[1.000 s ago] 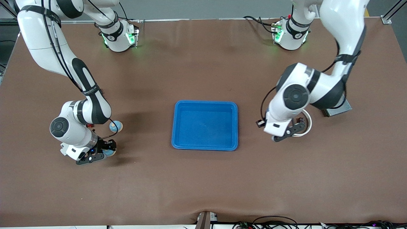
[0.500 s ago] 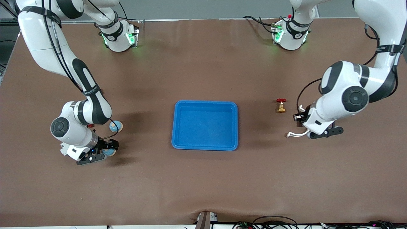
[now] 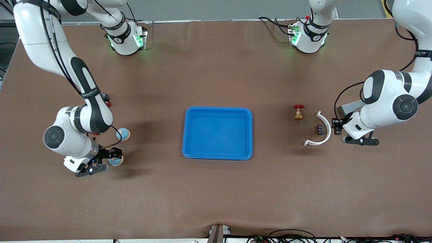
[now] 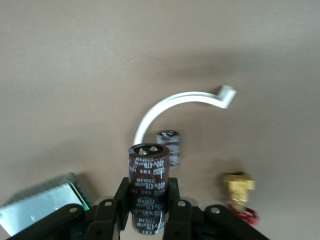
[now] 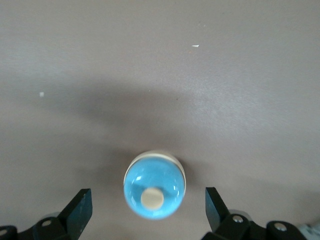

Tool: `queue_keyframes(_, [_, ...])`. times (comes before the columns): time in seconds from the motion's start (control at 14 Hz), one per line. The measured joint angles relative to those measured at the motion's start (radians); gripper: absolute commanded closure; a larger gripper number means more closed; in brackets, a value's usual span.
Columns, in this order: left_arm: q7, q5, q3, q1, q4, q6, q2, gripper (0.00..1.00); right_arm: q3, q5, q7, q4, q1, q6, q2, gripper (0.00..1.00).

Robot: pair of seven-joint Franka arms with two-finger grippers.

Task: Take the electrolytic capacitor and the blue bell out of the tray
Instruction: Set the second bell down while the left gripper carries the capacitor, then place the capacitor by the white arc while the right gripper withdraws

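brown matte bench [image 3: 216,189]: left end effector [image 4: 148,200] clamps a glossy cylindrical capacitor [image 4: 148,175], partly visible from the front; right end effector [image 5: 149,210] gapes wide around a domed blue bell [image 5: 154,185].

The capacitor [image 4: 147,172], a dark maroon cylinder with white print, is standing upright low in the frame's centre, clamped in the left gripper [image 4: 147,210]. The bell [image 5: 155,192], glossy blue with a cream button on top, is sitting on the table low in the frame, between the right gripper's [image 5: 149,211] spread fingers, apart from both.
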Motion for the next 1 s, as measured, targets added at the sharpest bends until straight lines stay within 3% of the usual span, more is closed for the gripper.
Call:
queue_keyframes(0.36, [0.012, 0.135, 0.0, 0.073, -0.167, 0.259, 0.011, 0.98, -0.006, 0.0, 0.0, 0.034, -0.001, -0.203, -0.108, 0.0])
queue_keyframes(1.0, [0.012, 0.274, 0.001, 0.121, -0.165, 0.363, 0.101, 0.98, -0.007, 0.002, 0.024, 0.049, -0.007, -0.444, -0.259, 0.0])
